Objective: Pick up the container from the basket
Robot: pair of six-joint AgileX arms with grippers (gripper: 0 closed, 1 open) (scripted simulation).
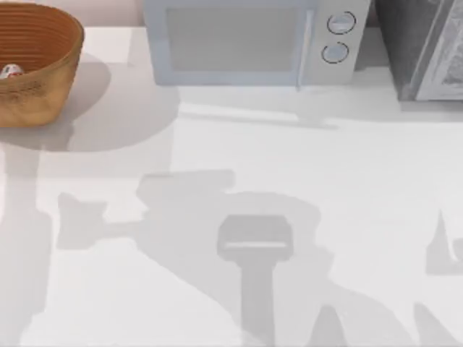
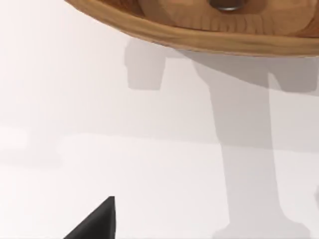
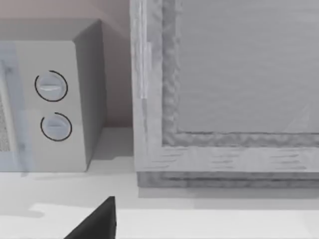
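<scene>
The basket (image 1: 36,65) stands at the far left corner of the desk (image 1: 304,188), at roughly 10 o'clock from the desk's centre in the top view, with part of it cut off by the edge of the picture. It is a round, bowl-shaped woven vessel, orange-brown, with ribbed horizontal rings inside and tan outer walls. The container (image 1: 10,71) lies low inside it, against the inner wall; a small white patch with a red mark is visible, and the rest is hidden by the rim. The deep, sloped walls probably keep the small can settled near the bottom, so a gripper would likely need to reach in from above rather than from the side. In the left wrist view the left gripper (image 2: 94,221) shows as one dark finger tip over bare desk, well short of the basket (image 2: 199,30), with a dark rounded item (image 2: 227,5) inside; whether its fingers are spread or pressed together cannot be told. The right gripper (image 3: 94,221) sits on the desk's right side, facing a smooth pale microwave (image 3: 55,99) with two round dials and a grey, rough-textured cabinet (image 3: 224,89); its state likewise cannot be told. The pickup appears not yet started.
</scene>
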